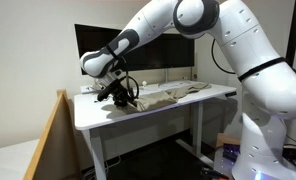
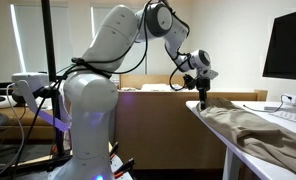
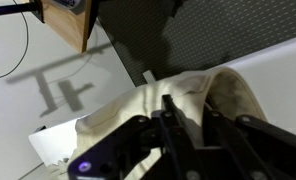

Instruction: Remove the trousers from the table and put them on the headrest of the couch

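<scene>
The beige trousers [image 1: 173, 97] lie rumpled along the white table [image 1: 138, 118] in front of the dark monitors. They also show in an exterior view [image 2: 256, 128] and in the wrist view [image 3: 108, 125]. My gripper [image 1: 123, 95] points down at the trousers' end near the table's short edge, also seen in an exterior view [image 2: 205, 98]. In the wrist view its fingers [image 3: 188, 108] are drawn close together with a fold of cloth between them. The cloth still rests on the table. The tan upright wooden couch headrest with a whitish surface behind it stands beside that end of the table.
Two dark monitors [image 1: 163, 50] stand at the back of the table, and one shows in an exterior view [image 2: 288, 45]. A keyboard [image 1: 193, 88] lies by the trousers. The robot's white base [image 1: 263, 130] stands at the table's other end. Dark carpet [image 3: 188, 40] lies below the table edge.
</scene>
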Robot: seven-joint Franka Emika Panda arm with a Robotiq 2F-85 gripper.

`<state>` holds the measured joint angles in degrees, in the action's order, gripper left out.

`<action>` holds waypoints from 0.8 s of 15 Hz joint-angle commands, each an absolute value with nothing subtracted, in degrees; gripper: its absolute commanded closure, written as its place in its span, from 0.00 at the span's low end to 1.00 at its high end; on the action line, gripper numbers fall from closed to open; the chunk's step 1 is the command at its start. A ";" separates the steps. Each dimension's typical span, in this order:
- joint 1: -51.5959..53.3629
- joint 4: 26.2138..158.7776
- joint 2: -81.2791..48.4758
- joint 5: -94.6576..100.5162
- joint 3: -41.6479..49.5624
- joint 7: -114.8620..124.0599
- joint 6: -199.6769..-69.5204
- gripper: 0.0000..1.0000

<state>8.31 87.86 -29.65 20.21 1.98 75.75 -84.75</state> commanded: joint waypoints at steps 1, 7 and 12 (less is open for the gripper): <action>8.87 86.65 -29.54 19.51 2.80 76.85 -82.25 0.95; 9.50 85.88 -27.43 19.42 2.64 79.33 -82.89 0.92; 11.57 84.86 -23.46 19.14 1.33 82.28 -84.09 0.92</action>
